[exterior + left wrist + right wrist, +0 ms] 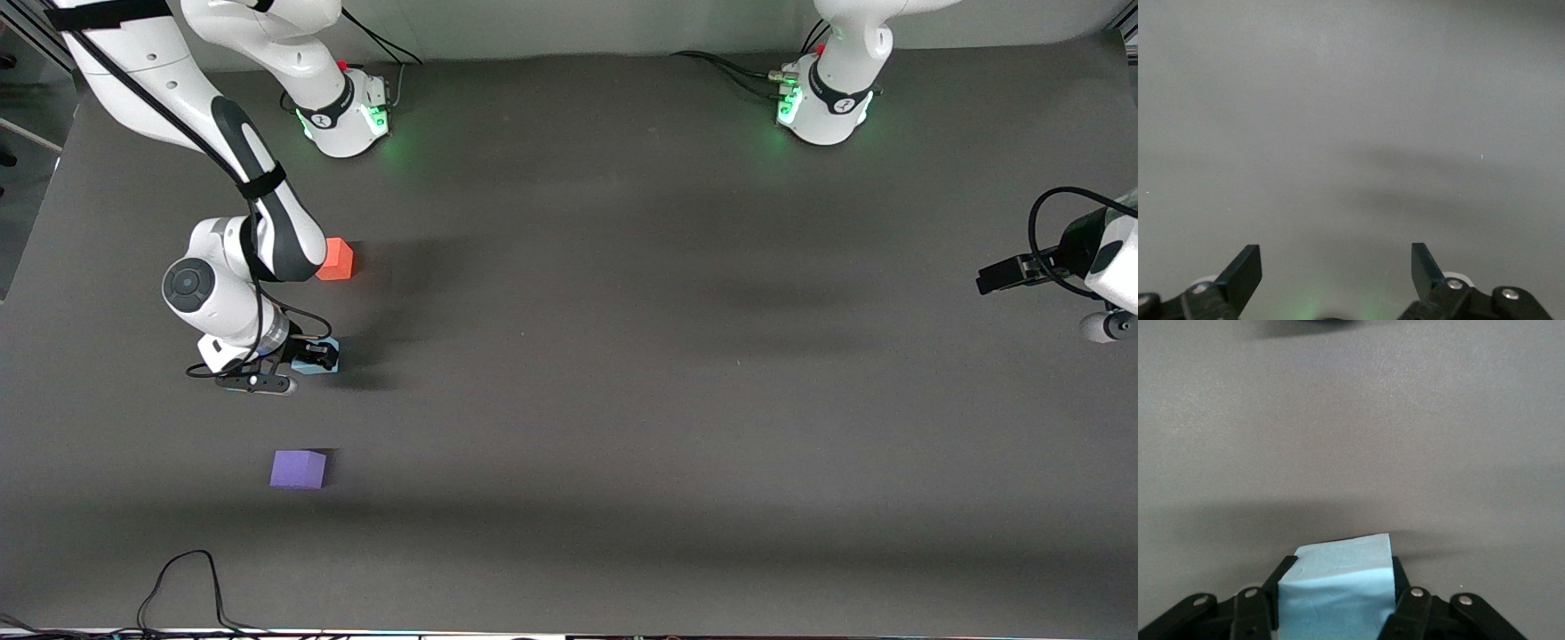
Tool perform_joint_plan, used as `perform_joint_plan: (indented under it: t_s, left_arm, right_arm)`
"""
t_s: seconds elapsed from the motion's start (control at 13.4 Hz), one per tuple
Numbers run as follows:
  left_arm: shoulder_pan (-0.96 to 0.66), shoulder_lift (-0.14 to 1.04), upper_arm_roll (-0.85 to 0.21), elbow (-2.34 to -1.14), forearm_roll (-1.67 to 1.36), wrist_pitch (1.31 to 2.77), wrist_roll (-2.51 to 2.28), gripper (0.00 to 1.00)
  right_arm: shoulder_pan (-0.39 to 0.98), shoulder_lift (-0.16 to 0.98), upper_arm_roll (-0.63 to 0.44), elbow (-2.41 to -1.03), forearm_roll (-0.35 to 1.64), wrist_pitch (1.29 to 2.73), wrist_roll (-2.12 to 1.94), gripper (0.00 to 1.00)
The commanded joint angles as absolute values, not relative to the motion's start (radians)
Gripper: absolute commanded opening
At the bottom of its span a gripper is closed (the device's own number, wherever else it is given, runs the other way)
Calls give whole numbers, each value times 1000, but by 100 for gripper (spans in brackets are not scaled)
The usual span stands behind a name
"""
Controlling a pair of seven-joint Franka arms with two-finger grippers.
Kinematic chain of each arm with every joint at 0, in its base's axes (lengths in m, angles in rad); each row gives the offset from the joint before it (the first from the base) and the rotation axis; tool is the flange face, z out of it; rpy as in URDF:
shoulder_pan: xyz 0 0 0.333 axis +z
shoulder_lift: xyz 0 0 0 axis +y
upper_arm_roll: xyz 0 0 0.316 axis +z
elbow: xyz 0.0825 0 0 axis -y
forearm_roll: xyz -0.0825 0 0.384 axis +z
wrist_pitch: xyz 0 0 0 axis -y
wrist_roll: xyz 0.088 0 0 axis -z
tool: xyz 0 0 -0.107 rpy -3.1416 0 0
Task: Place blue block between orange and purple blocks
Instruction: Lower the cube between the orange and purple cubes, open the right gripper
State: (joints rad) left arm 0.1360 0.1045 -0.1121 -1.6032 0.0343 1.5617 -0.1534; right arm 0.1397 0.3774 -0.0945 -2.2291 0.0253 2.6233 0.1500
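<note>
Your right gripper (307, 357) releases the blue block (1337, 590) between the orange block (336, 259) and purple block (298, 468), while the left gripper (1336, 270) waits with fingers released.

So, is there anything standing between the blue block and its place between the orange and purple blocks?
Nothing visible. The right gripper is letting go of the blue block, already between the orange block and the purple block.

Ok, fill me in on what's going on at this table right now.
The right gripper is letting go of the small light-blue matte cube, low between the small orange-red matte cube and the small violet-purple matte cube, toward the right arm's end of the dark grey table. Whether the cube touches the table cannot be told. The left gripper waits open over bare table.
</note>
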Motion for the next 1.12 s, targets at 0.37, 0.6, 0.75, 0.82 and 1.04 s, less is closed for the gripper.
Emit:
perform_joint_plan:
  t_s: [0.37,0.6,0.75,0.82,1.04]
  left_arm:
    - [137,95,-112,-1608,25,1549,-140,100]
    - [137,95,-112,-1608,25,1549,-140,100]
    - [137,95,-112,-1608,25,1549,-140,100]
    - [137,95,-112,-1608,25,1549,-140,100]
    - [137,95,-112,-1608,25,1548,-140,100]
  right_arm:
    - [144,396,-92,-2204,71,2632,137,100]
    - [144,379,-92,-2206,71,2623,137,100]
    - [144,350,-92,-2207,71,2617,127,100]
    - [144,335,-94,-2207,69,2617,120,100]
    - [146,246,-92,-2194,57,2547,101,100]
